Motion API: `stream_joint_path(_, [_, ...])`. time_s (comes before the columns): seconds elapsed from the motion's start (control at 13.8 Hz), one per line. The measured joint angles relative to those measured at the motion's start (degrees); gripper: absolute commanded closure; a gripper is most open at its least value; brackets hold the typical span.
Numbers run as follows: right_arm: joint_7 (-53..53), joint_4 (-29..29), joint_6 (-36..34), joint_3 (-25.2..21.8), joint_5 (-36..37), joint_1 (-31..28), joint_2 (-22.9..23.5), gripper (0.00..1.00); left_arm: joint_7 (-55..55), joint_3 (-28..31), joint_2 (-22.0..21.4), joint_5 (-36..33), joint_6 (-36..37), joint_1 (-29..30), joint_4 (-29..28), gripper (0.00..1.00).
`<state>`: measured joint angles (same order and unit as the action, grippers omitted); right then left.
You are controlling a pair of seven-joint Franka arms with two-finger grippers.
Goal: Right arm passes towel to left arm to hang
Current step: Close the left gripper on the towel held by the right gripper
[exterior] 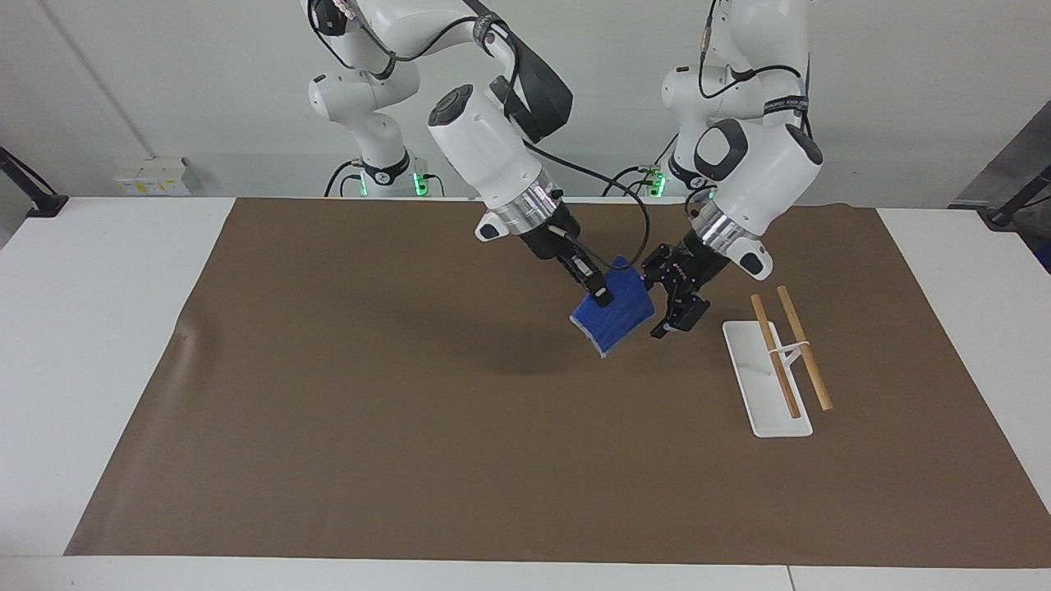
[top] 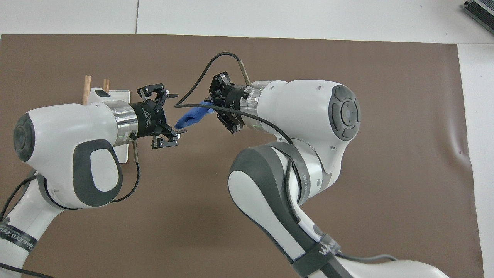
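Right tool clamps blue towel, folded, pale-edged, hanging over mat; left tool spread wide just beside it.

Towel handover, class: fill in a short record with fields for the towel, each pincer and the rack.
towel: blue towel held up over the brown mat
right pincer: shut on the towel's upper edge
left pincer: open, close beside the towel's free side, not gripping it
rack: white stand with wooden bars toward the left arm's end of the table, bare
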<state>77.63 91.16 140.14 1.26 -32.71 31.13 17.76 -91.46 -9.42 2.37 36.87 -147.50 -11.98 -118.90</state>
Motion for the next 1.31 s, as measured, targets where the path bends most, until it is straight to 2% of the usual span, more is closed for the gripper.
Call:
stream_joint_path(0.22, [0.0,0.0,0.0,0.0,0.0,0.0,0.0,1.0,-0.03,0.11,0.7,0.0,-3.93,0.0,-0.02,0.33])
stream_joint_path(0.44, [0.0,0.0,0.0,0.0,0.0,0.0,0.0,1.0,0.87,0.07,0.93,0.0,-4.19,-0.01,-0.05,0.48])
stream_joint_path(0.51, [0.0,0.0,0.0,0.0,0.0,0.0,0.0,1.0,1.78,0.02,0.94,0.0,-4.2,-0.04,-0.06,0.56])
stream_joint_path(0.65, [0.0,0.0,0.0,0.0,0.0,0.0,0.0,1.0,2.94,0.0,0.94,0.0,-4.21,-0.56,-0.07,0.73])
stream_joint_path(0.8, [0.0,0.0,0.0,0.0,0.0,0.0,0.0,1.0,3.56,0.0,0.94,0.0,-4.25,-1.16,-0.14,0.96])
stream_joint_path(0.87, [0.0,0.0,0.0,0.0,0.0,0.0,0.0,1.0,4.1,-0.01,0.94,0.0,-4.25,-1.26,-0.19,1.0])
stream_joint_path(1.02, [0.0,0.0,0.0,0.0,0.0,0.0,0.0,1.0,7.95,-0.06,0.94,-0.02,-4.24,-1.33,-0.39,1.0])
stream_joint_path(1.31, [0.0,0.0,0.0,-0.01,0.0,0.0,0.01,1.0,21.84,-0.12,0.94,-0.01,-4.25,-2.69,-0.49,1.0])
